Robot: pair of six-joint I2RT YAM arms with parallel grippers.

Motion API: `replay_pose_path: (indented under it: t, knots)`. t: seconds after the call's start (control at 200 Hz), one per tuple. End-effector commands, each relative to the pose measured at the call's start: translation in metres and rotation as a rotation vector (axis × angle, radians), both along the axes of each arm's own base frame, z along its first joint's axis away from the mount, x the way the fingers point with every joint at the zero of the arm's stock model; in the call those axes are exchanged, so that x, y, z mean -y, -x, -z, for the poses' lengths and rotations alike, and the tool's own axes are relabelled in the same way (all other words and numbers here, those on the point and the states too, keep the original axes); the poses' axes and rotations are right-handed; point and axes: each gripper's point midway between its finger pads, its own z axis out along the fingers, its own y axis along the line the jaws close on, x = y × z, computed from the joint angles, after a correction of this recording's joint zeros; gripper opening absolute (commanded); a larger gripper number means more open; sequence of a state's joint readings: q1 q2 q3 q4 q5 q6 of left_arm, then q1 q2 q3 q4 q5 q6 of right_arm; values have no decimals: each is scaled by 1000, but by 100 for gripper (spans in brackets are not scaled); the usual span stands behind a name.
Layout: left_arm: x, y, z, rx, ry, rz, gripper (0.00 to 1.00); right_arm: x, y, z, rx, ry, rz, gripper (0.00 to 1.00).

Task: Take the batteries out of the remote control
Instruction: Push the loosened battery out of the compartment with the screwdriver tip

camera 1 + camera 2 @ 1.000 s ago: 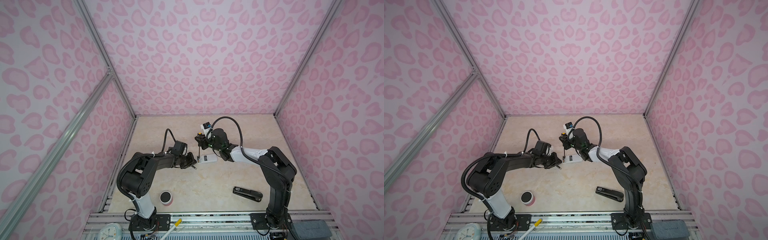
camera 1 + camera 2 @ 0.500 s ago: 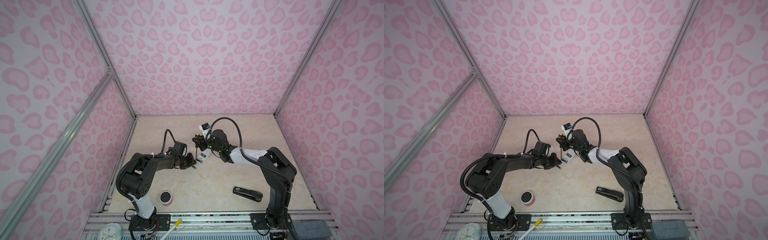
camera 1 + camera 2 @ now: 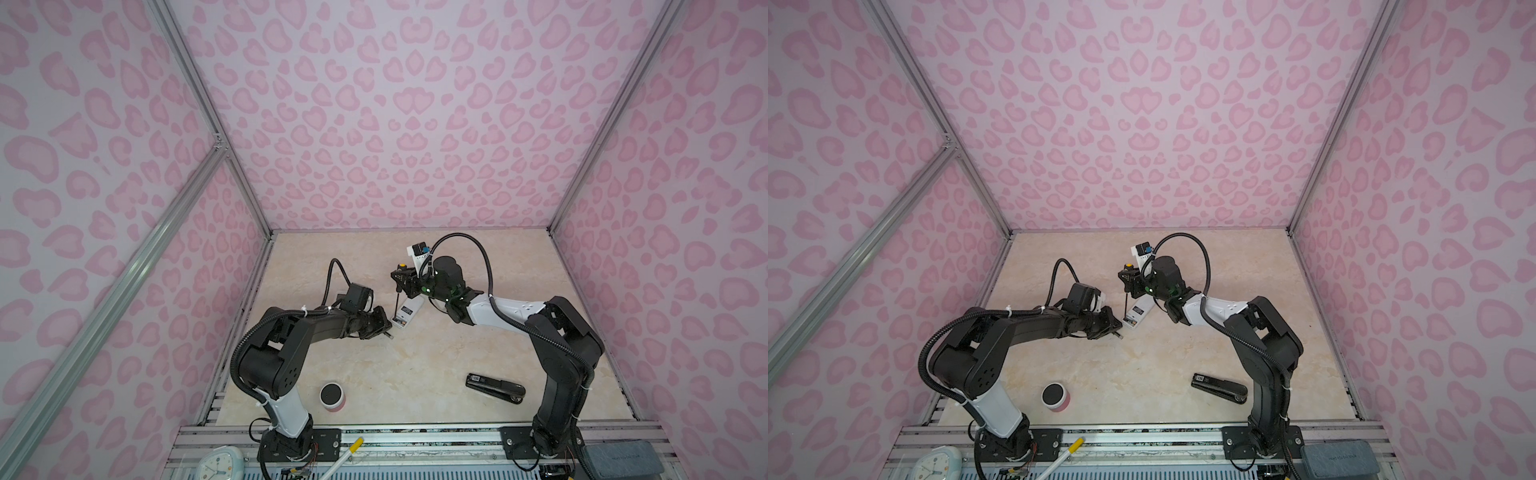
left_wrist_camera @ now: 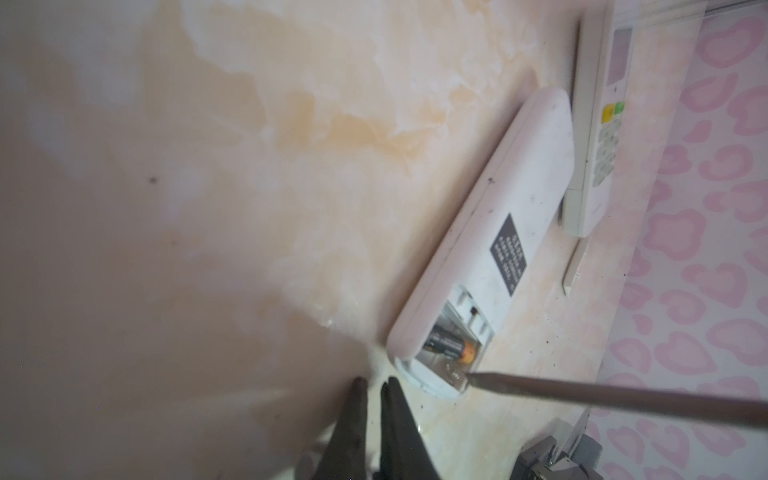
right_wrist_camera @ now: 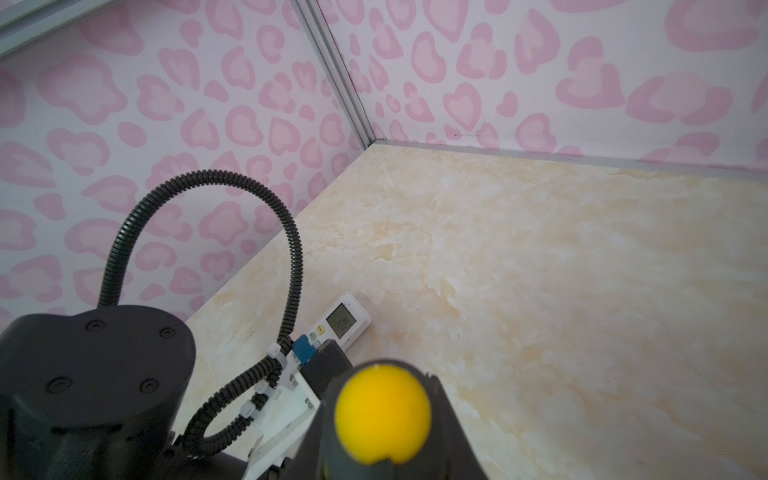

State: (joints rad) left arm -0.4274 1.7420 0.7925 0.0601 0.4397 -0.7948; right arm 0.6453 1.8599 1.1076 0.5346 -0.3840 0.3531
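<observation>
**A:** Where do we find the battery?

**B:** In the left wrist view we see one battery, dark with an orange-gold end. It lies in the open compartment at one end of the white remote. The remote lies back up on the marbled table, between the two arms in both top views.

**A:** And what do we make of the right gripper?

**B:** We see the right gripper clamped round the black handle of the screwdriver. The handle's yellow cap fills the foreground of the right wrist view. The shaft comes down to the remote, and its tip meets the end of the compartment at a metal contact, just beside the battery's gold end.

**A:** The left gripper?

**B:** The left gripper sits low over the table, just beside the compartment end of the remote. We cannot tell whether it touches it. Its two dark fingers stand almost together, with only a sliver between them, and we see nothing held there.

**A:** Anything else on the table?

**B:** A second remote, face up with screen and buttons, lies just beyond the first. Nearer the arm bases we see a black stapler and a small pink cylinder with a black top, both well apart from the remotes.
</observation>
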Motion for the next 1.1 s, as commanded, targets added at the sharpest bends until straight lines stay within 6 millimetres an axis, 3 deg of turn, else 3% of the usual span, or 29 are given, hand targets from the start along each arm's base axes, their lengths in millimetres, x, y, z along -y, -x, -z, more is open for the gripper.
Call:
replay_pose_path:
  t: [0.0,0.225,1.095]
  knots:
    - [-1,1,-1,7,-11,1,14,-3,0,1,30,9,-22,0]
    - [3,4,0,2,-10,9,14,-4,-1,10,67,53,-34,0]
    - [7,4,-5,10,-6,10,14,-6,2,-9,123,22,-84,0]
